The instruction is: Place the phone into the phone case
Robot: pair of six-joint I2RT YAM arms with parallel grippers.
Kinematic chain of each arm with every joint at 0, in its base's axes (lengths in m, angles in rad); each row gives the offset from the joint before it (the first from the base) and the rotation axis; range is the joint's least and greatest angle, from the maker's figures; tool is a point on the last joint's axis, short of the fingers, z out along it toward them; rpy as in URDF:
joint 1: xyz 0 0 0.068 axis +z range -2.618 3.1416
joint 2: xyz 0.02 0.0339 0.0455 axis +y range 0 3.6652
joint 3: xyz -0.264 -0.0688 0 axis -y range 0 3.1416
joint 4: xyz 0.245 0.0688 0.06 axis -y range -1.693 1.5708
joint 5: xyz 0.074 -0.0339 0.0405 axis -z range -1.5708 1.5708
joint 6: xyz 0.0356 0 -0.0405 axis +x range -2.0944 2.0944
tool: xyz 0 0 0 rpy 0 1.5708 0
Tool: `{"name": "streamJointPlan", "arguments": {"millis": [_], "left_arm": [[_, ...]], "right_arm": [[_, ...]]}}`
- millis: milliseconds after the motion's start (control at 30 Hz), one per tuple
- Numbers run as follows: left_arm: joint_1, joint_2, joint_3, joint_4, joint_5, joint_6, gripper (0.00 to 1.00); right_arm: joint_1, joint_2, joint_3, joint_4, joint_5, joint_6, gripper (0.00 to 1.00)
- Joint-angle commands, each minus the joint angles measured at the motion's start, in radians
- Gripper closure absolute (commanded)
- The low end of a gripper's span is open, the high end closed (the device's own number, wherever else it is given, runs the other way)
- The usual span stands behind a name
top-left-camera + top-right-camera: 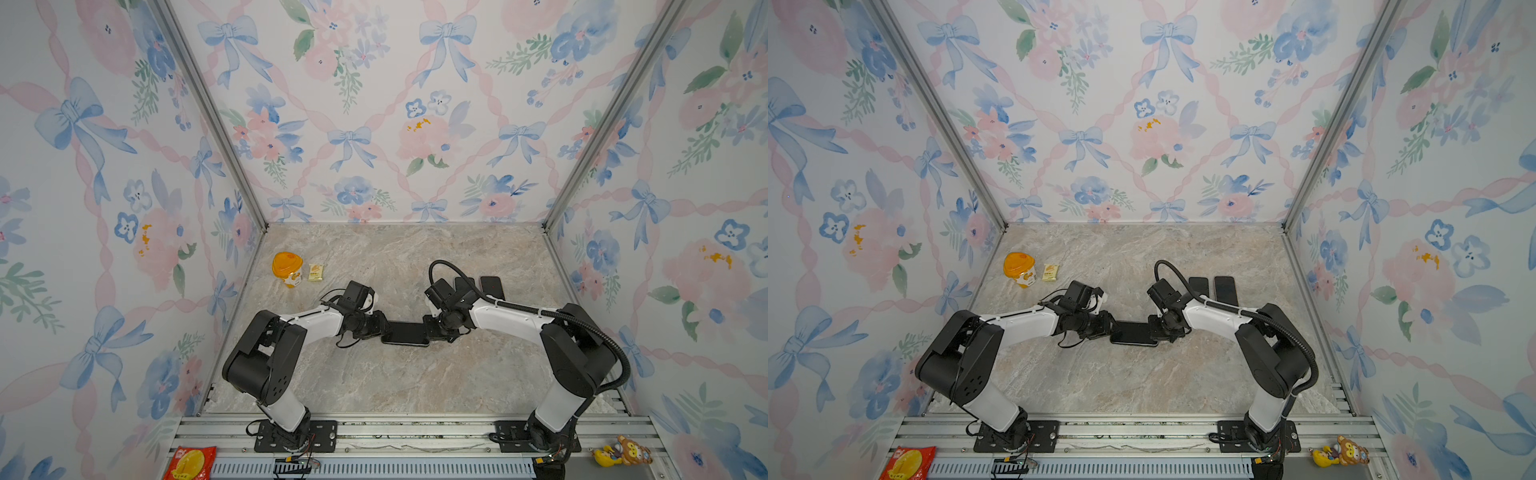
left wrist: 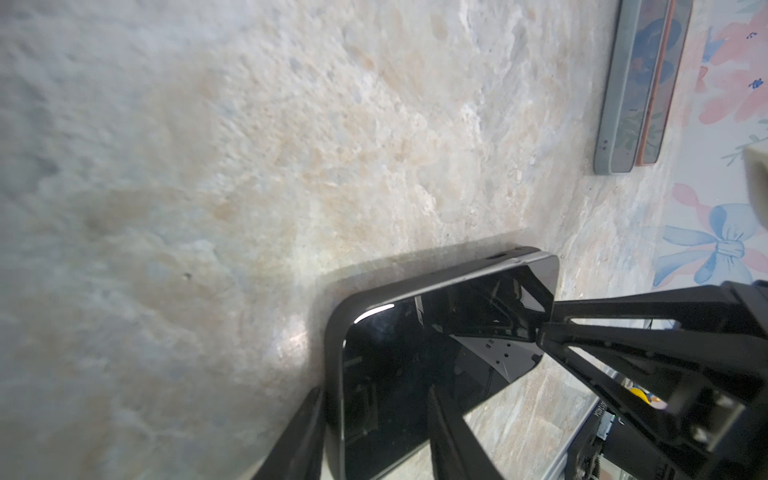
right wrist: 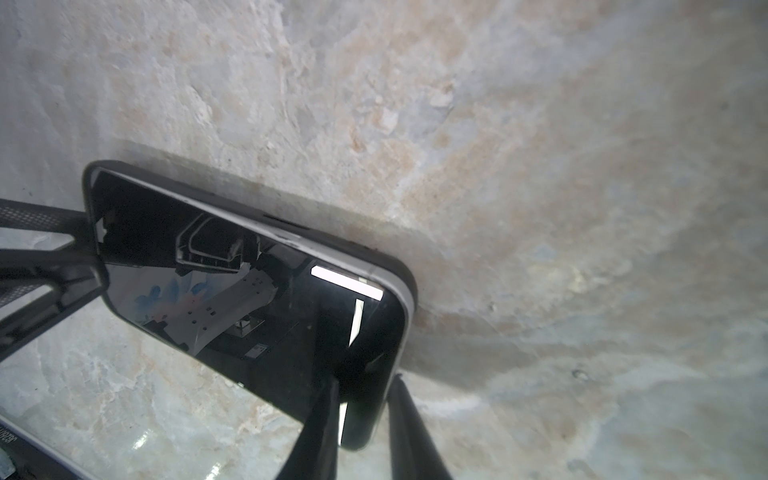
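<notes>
A black-screened phone (image 1: 405, 332) lies flat mid-table inside a black phone case (image 2: 332, 353). The phone's silver side shows above the case rim (image 3: 410, 282) along one long edge. My left gripper (image 1: 386, 328) is at its left end and my right gripper (image 1: 428, 330) at its right end. In the left wrist view my left gripper (image 2: 374, 390) has one finger on the screen and the other against the case's outer rim. In the right wrist view my right gripper (image 3: 365, 380) pinches a corner the same way.
Two dark flat slabs (image 1: 1225, 289) lie behind the right arm near the right wall. An orange-lidded cup (image 1: 287, 268) and a small yellow packet (image 1: 316, 272) stand back left. A red snack bag (image 1: 189, 463) and a toy (image 1: 623, 455) rest on the front rail.
</notes>
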Motion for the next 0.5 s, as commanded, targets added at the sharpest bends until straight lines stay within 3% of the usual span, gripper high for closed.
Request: {"name": "streamJointPlan", "arguments": {"millis": [0,467], "left_arm": [[-0.015,0.034,0.022,-0.014,0.007,0.019,0.59],[-0.054,0.062,0.041,-0.002,0.03,0.011,0.61]], "right_arm": [[0.023,0.031,-0.01,0.043,-0.05,0.011,0.8],[0.068,0.103,-0.039,0.168,-0.125,0.087,0.85]]}}
